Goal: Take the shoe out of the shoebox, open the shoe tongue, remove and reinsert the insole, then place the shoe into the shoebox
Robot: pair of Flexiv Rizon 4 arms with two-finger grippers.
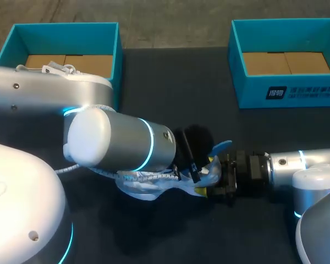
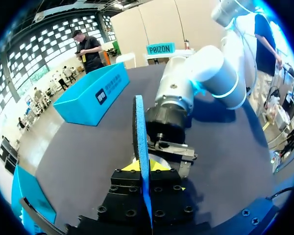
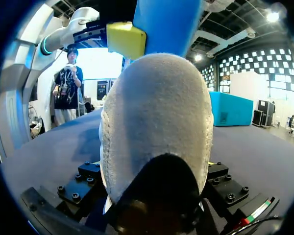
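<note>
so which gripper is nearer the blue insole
Left. The left gripper has the blue insole pinched between its fingers; the right gripper is lower, at the heel of the white shoe, with the insole ahead of it.

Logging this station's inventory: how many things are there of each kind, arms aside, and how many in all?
Boxes: 2
Shoes: 2
Insole: 1
Total: 5
</note>
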